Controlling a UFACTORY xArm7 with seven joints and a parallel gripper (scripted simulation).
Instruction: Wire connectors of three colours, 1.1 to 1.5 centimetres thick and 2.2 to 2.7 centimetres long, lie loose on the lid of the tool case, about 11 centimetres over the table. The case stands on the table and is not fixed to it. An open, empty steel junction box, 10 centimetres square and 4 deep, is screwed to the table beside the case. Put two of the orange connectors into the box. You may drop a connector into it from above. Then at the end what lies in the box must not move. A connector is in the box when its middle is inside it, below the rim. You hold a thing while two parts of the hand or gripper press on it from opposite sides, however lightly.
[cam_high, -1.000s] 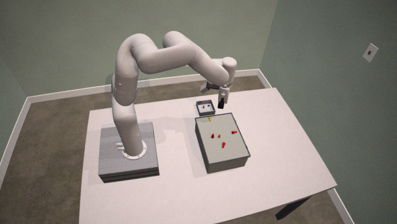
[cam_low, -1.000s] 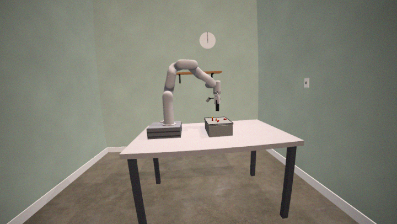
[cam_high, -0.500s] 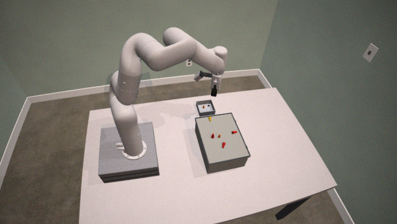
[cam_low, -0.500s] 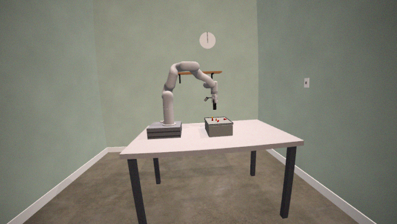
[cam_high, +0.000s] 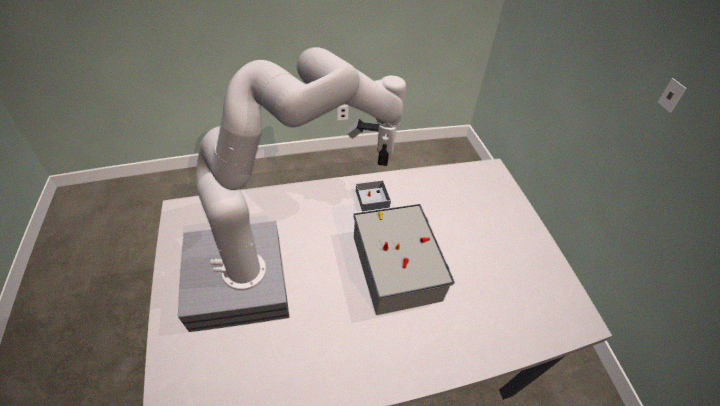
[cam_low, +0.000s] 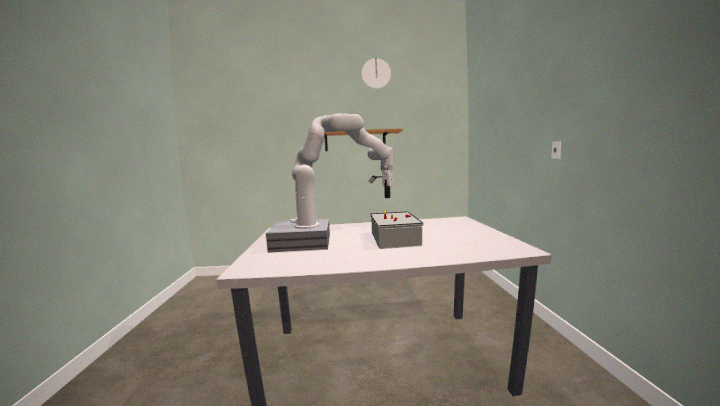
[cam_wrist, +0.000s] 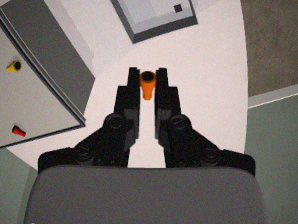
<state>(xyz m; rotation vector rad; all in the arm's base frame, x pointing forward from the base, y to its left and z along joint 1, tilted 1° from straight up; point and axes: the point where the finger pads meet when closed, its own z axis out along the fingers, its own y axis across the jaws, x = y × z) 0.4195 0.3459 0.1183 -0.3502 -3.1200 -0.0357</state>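
Note:
My gripper (cam_high: 383, 162) (cam_low: 387, 195) (cam_wrist: 147, 83) is shut on an orange connector (cam_wrist: 147, 87) and hangs high over the table, a little to the right of the steel junction box (cam_high: 361, 202) (cam_wrist: 128, 22). One orange connector (cam_high: 369, 193) lies inside the box. On the tool case lid (cam_high: 428, 267) (cam_low: 413, 221) (cam_wrist: 13, 99) lie another orange connector (cam_high: 397, 246), a yellow connector (cam_high: 381, 215) (cam_wrist: 12, 66) near the lid's far edge, and three red connectors (cam_high: 385, 246) (cam_high: 425, 239) (cam_high: 405, 262).
The arm's base block (cam_high: 201, 297) (cam_low: 297, 239) stands on the table (cam_high: 504, 302) left of the case. The table's far edge lies just beyond the box.

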